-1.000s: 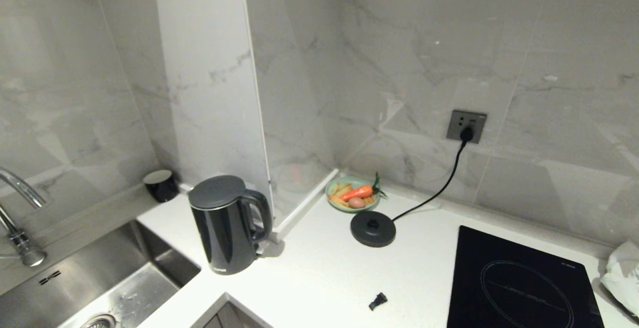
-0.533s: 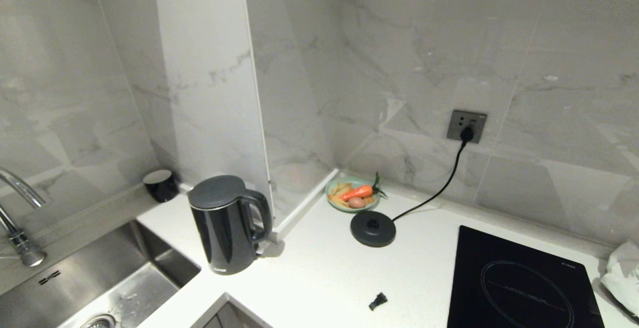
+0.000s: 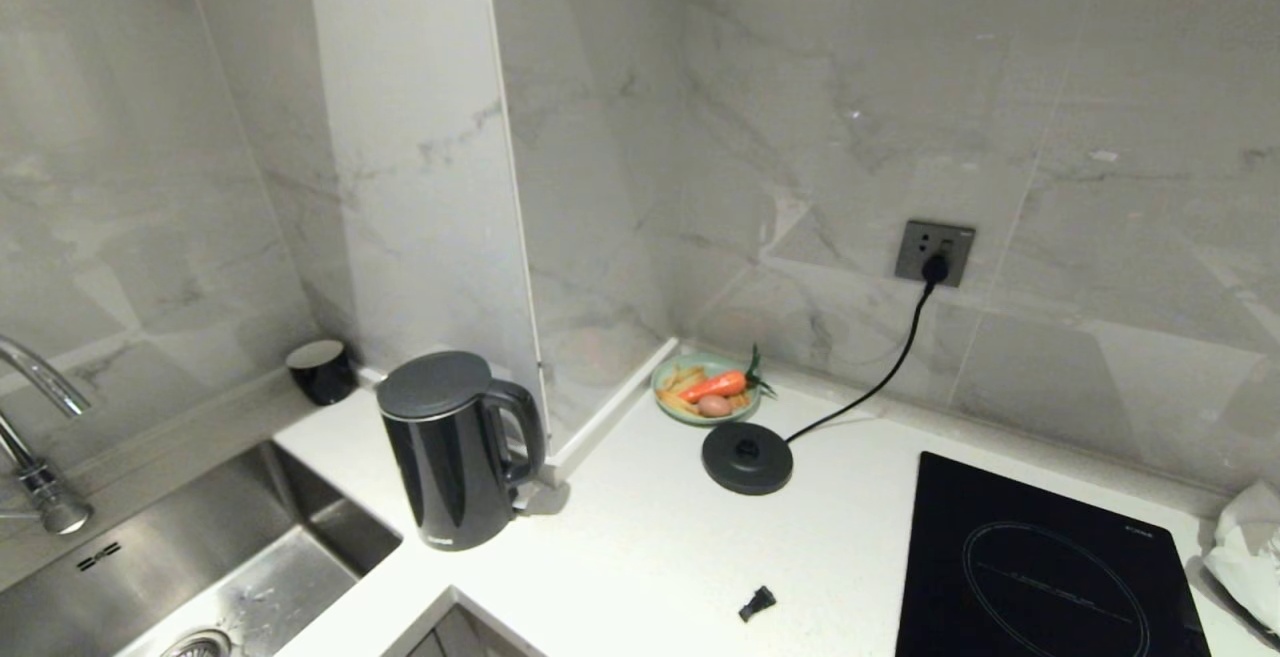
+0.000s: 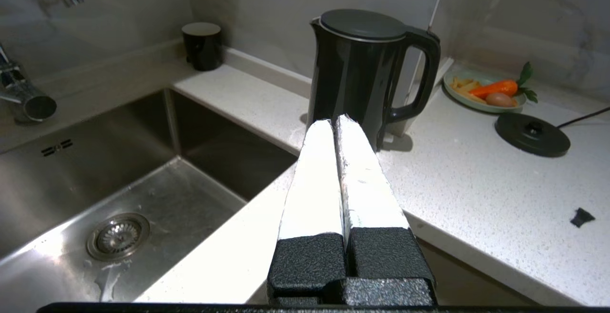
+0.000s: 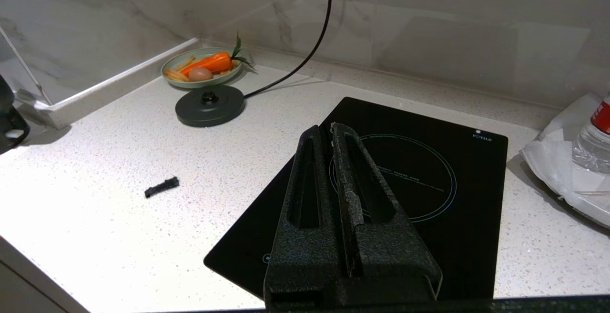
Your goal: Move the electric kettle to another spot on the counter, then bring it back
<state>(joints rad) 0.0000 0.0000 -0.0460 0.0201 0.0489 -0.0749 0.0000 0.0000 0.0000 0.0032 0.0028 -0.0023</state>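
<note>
Your desk (image 3: pixel 640 537) was the big white speckled slab with the steel sink (image 3: pixel 150 577) sunk in on the left and the black hob (image 3: pixel 1040 567) on the right, and the electric kettle (image 3: pixel 455 457) stood upright right at the sink's corner, handle pointing right, well apart from its round base disc (image 3: pixel 747 458), which sat just in front of the plate of veggies (image 3: pixel 705 390). Your left claw (image 4: pixel 333 125) hung out in front of the desk edge with its white fingers pressed together, pointing at the kettle but not touching it. Right claw (image 5: pixel 326 134) was also closed up on nothing, parked over the hob, and a tiny black clip (image 3: pixel 757 602) lay loose near the front edge.
</note>
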